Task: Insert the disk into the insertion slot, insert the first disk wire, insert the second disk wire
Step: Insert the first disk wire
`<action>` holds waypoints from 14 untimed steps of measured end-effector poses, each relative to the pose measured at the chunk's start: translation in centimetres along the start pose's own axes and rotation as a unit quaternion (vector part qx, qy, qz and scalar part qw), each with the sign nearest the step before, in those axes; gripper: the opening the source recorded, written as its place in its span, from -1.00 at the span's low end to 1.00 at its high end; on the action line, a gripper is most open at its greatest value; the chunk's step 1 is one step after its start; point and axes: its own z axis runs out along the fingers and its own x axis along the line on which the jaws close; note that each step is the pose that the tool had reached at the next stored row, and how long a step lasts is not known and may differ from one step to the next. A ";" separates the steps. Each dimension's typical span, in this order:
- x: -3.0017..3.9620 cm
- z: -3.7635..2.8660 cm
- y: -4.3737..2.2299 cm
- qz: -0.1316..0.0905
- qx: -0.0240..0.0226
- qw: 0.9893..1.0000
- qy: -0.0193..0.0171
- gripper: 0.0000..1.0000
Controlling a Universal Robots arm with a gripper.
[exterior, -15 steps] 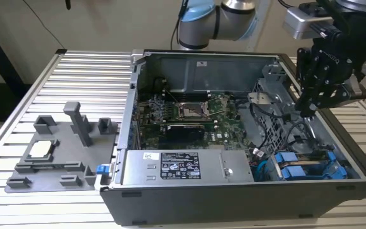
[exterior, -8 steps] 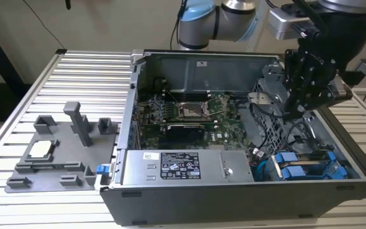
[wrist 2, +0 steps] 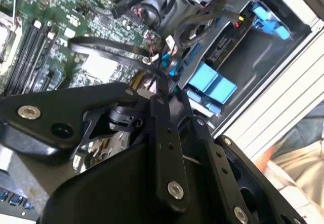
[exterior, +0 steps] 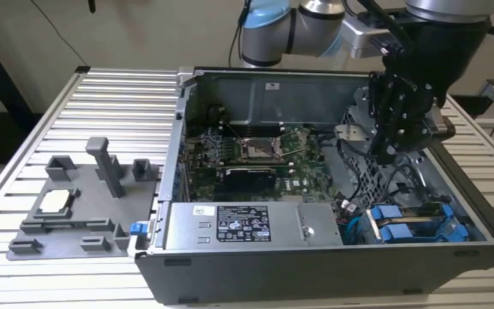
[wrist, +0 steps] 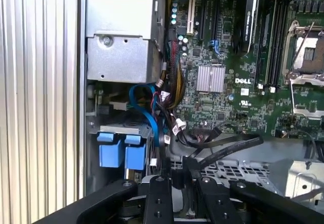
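On the table point(exterior: 101, 96), an open computer case point(exterior: 316, 270) is entered from above by the arm point(exterior: 436, 38). The tool point(exterior: 390, 153) is pointed downward over loose wires point(exterior: 406, 175), and it is partly open. The disk point(exterior: 411, 228) is seated in the insertion slot point(wrist: 119, 129) toward the table's near edge, its long axis laid along that edge.

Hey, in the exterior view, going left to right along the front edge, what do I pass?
Grey fixture plate → grey power supply box → loose cable ends → blue disk carrier.
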 end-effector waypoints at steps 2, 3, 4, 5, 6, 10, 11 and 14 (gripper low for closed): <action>-0.15 0.13 0.40 -0.001 0.003 1.000 0.003 -0.47; -0.22 0.19 0.63 0.000 0.006 1.000 0.005 -0.47; -0.28 0.22 0.89 0.000 0.009 1.000 0.007 -0.47; -0.35 0.25 1.12 0.000 0.013 1.000 0.009 -0.47; -0.45 0.25 1.29 0.000 0.016 1.000 0.015 -0.47; -0.74 0.24 1.36 -0.002 0.031 0.999 0.042 -0.47; -0.84 0.26 1.35 -0.002 0.036 0.998 0.046 -0.47; -0.98 0.40 1.37 -0.002 0.047 0.998 0.047 -0.47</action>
